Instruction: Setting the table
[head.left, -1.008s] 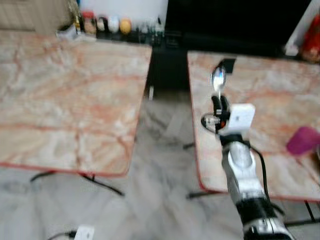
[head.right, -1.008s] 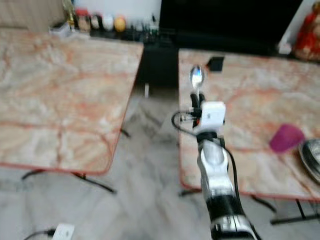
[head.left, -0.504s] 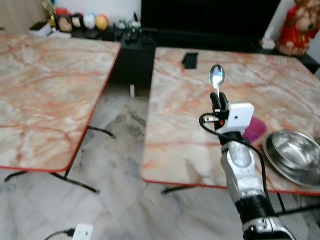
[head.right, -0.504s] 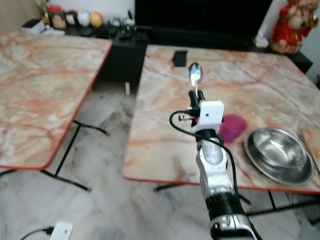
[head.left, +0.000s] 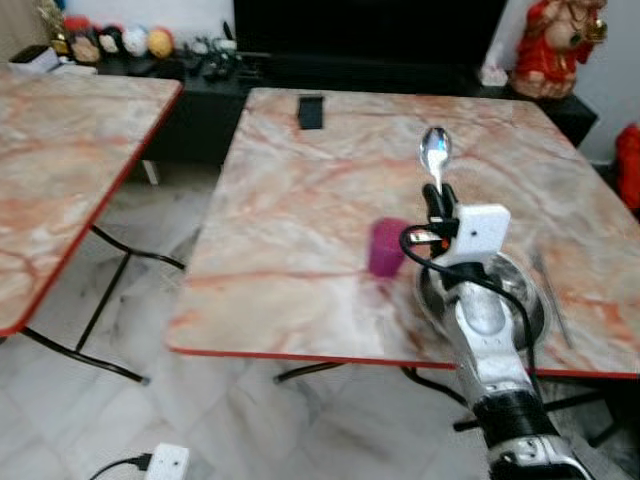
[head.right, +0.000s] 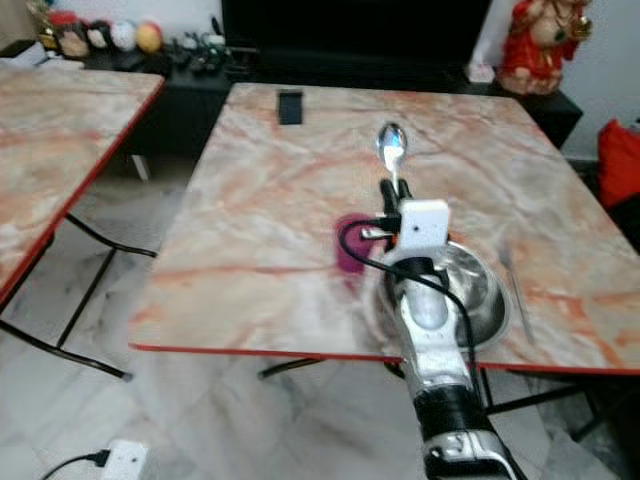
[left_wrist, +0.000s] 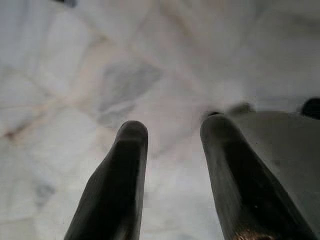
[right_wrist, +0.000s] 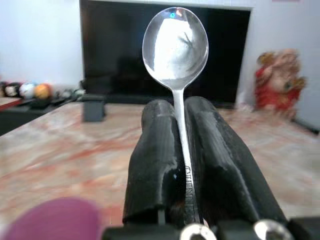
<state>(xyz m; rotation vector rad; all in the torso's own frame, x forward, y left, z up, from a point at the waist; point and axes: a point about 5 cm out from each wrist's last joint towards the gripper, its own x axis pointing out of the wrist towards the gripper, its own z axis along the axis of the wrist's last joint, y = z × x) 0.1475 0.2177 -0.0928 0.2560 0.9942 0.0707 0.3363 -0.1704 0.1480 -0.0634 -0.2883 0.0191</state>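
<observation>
- Shiny metal spoon (right_wrist: 176, 45), round bowl upward, is pinched between the right gripper's (head.left: 436, 200) black fingers above a marble-patterned table (head.left: 300, 190).
- Purple cup (head.left: 386, 247) stands beside a steel bowl (head.left: 520, 290).
- Left gripper (left_wrist: 170, 135) hangs parted over pale floor tiles (left_wrist: 75, 75).

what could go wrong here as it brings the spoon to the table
The right gripper pinches the spoon only by its thin handle, bowl up, so it might slip or twist on the way down. The purple cup and the steel bowl sit right beneath the arm, which could knock either while lowering.
</observation>
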